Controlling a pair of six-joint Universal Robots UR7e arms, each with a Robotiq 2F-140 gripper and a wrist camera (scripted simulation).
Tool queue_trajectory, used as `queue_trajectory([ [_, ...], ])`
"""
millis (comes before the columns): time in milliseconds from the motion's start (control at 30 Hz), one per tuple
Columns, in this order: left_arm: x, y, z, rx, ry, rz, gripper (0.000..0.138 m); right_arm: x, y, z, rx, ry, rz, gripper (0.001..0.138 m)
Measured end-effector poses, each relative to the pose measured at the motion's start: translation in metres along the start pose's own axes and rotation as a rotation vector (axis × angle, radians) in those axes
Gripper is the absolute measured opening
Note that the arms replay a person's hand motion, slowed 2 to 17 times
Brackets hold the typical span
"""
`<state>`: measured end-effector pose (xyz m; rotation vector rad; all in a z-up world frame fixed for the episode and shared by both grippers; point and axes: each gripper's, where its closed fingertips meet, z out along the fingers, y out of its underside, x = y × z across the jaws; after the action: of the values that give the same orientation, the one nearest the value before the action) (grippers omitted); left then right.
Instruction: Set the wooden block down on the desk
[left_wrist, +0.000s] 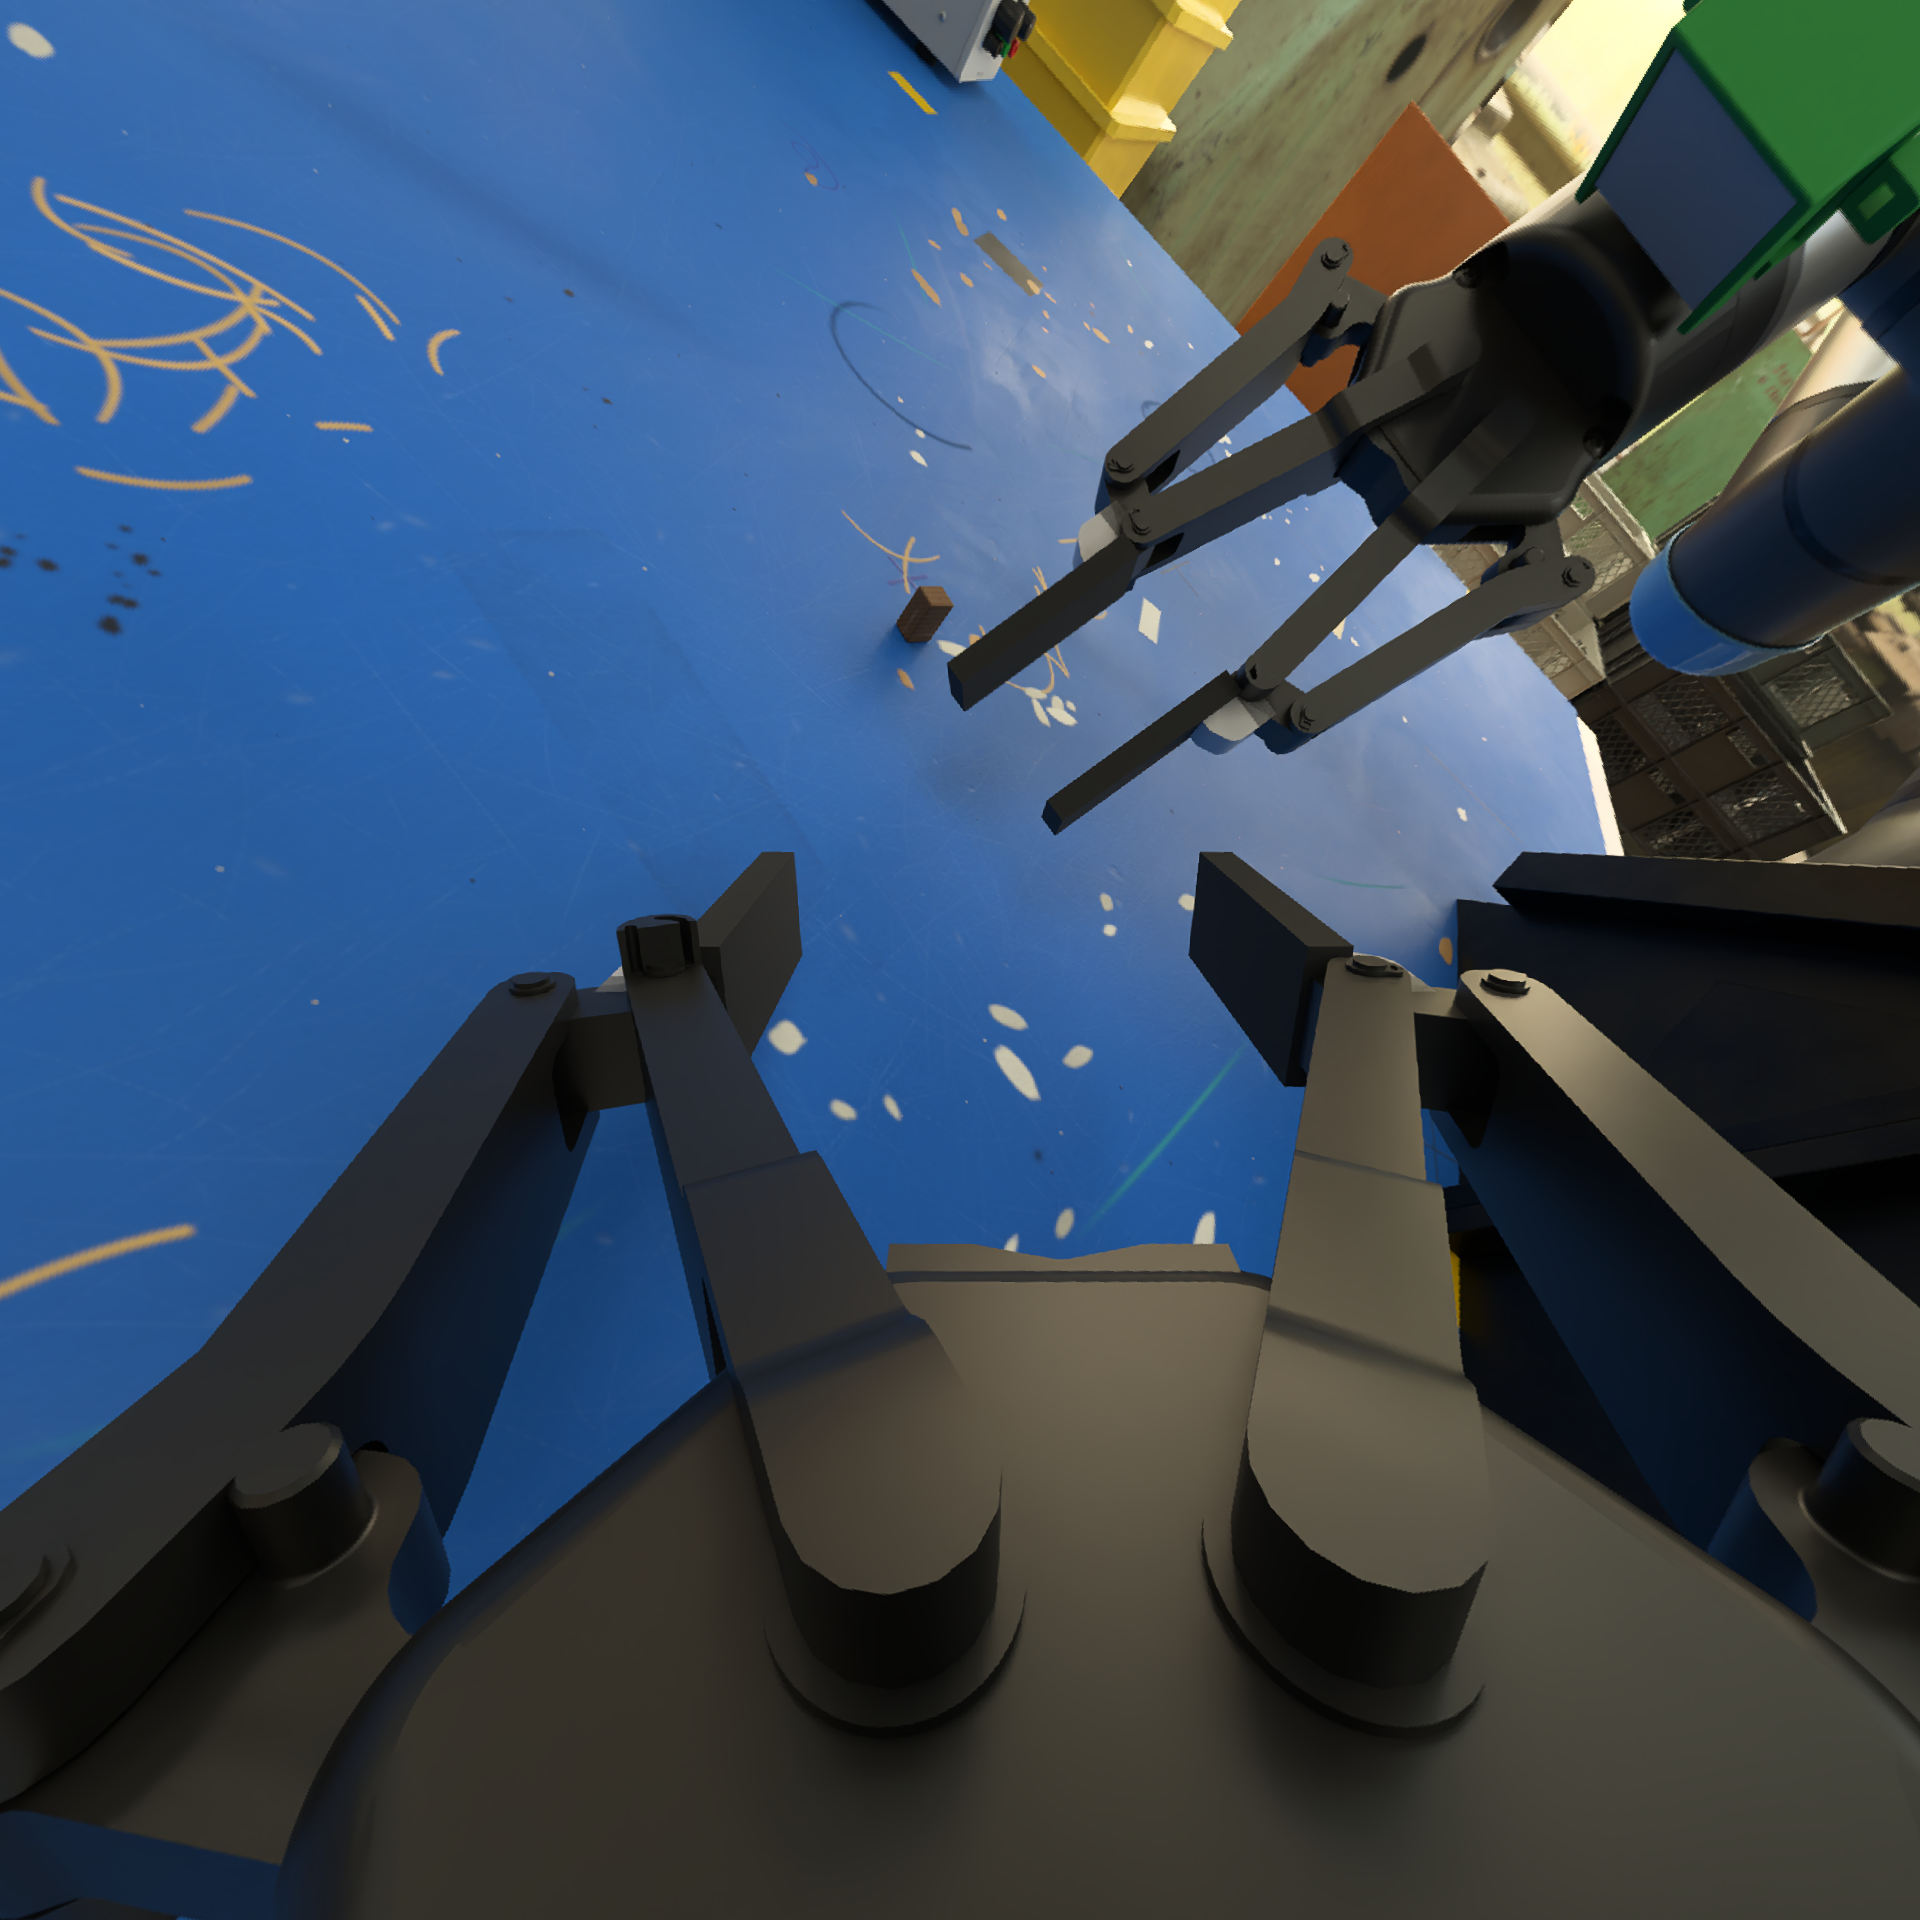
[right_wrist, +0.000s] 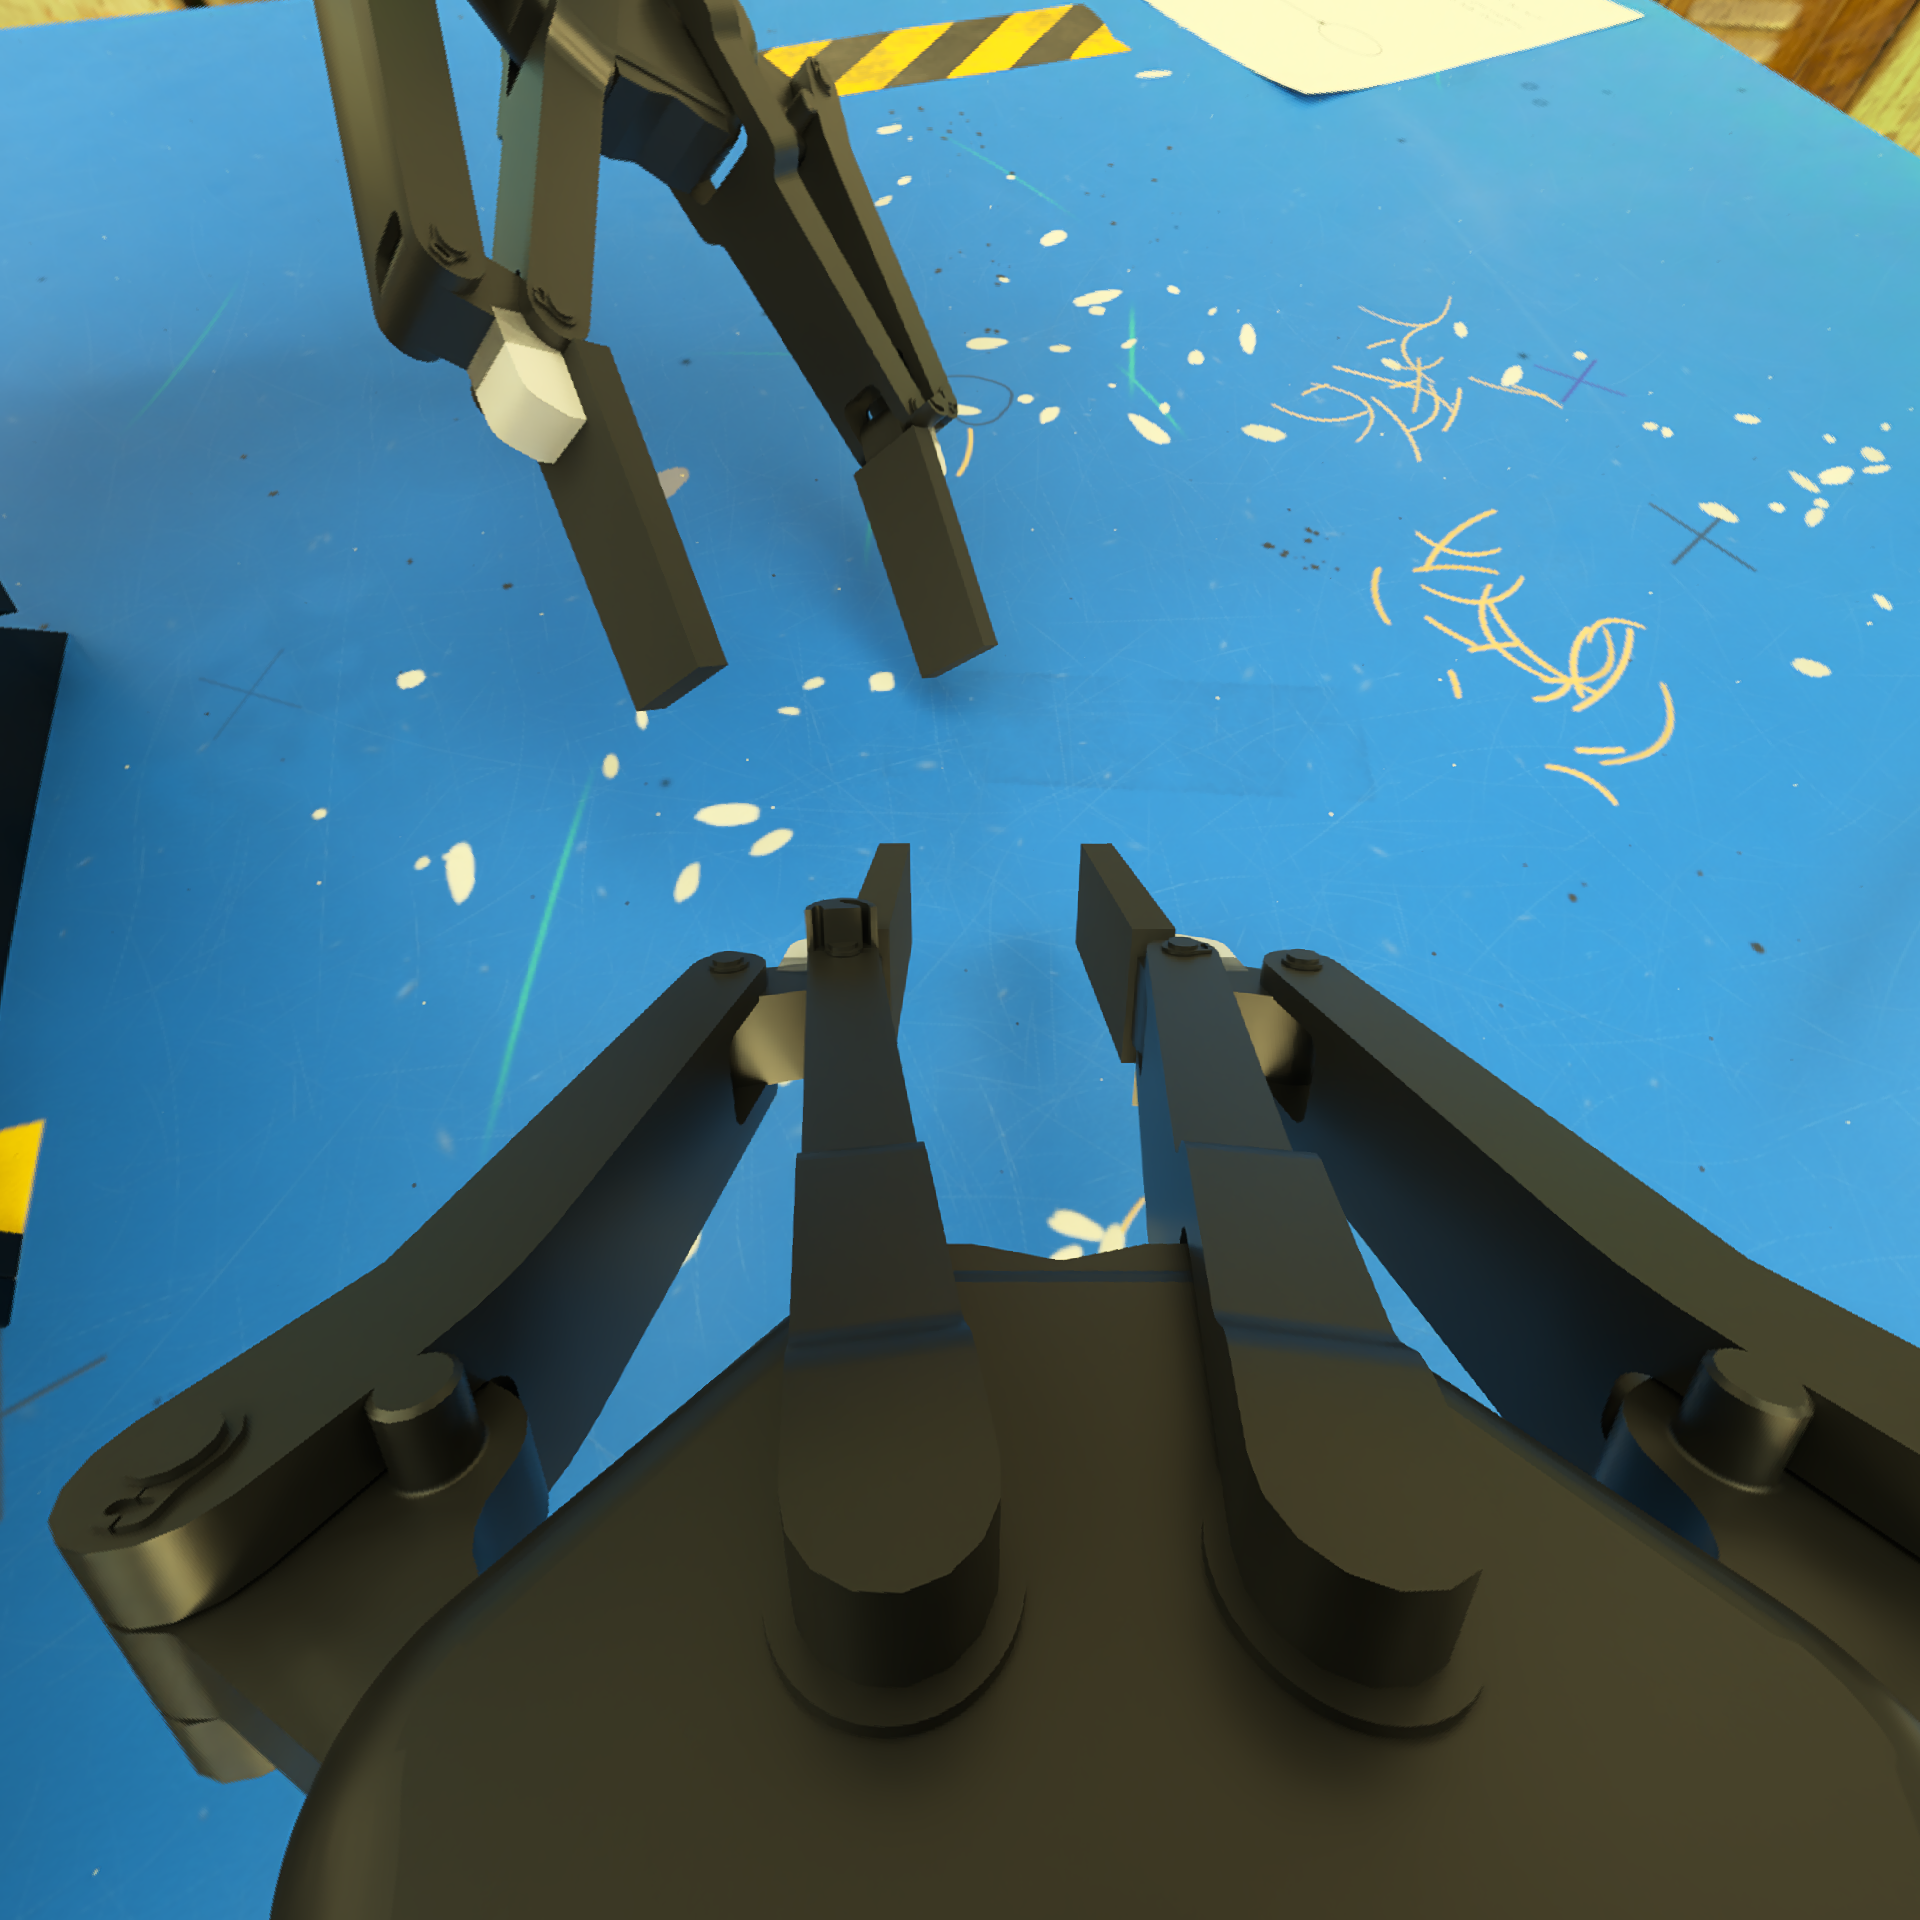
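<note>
A small brown wooden block lies on the blue desk, free of both grippers. My left gripper is open and empty, above the desk and short of the block. My right gripper reaches in from the upper right, and its nearer fingertip hangs just right of the block without touching it. In the right wrist view my right gripper is open with a narrower gap and holds nothing. The left gripper shows there open above the desk. The block does not show in that view.
A grey switch box, a yellow bin and an orange panel stand past the desk's far edge. A dark mesh crate and a black block are at the right. Striped tape and white paper lie on the desk.
</note>
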<state>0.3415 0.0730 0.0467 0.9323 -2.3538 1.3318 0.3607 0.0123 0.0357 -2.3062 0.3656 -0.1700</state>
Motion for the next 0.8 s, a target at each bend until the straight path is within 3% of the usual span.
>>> queue_trajectory([
  [400, 0.004, 0.007, -0.004, 0.008, 0.051, -0.089, 0.104, 0.008, 0.003, 0.006, 0.035, 0.002, 0.112, 0.065],
  [800, 0.009, 0.008, -0.004, 0.024, 0.105, -0.150, 0.107, 0.014, 0.000, 0.010, 0.070, -0.020, 0.203, 0.075],
])
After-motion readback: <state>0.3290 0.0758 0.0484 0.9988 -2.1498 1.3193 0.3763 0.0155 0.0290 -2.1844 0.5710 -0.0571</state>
